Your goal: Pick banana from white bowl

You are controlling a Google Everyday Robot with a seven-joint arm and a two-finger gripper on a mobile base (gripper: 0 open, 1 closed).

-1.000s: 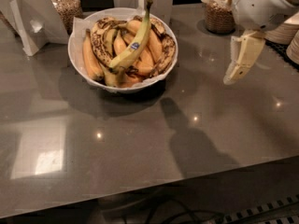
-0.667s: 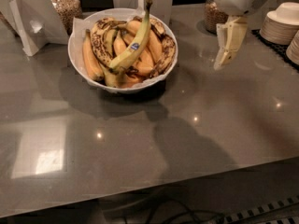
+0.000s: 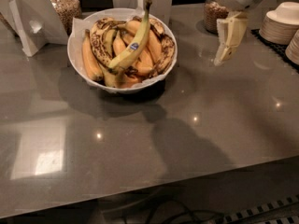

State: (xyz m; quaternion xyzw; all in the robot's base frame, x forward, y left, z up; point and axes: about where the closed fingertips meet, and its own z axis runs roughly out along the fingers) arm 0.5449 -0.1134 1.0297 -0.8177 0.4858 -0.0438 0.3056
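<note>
Can see the long yellow-green banana (image 3: 133, 48) with a small blue sticker, lying on top of the short brown-spotted orange bananas (image 3: 100, 45) inside the big round white bowl (image 3: 122, 88) lined with paper, stem pointing to 12 o'clock. Bowl sitting on the shiny grey table (image 3: 140, 143), toward 11 o'clock. Well apart, at the bowl's 3 o'clock, the pale yellow robot gripper (image 3: 223, 59), hanging in the air, pointing down, touching nothing. Spread wide open. Stacked white dishes (image 3: 280, 22) at 2 o'clock
</note>
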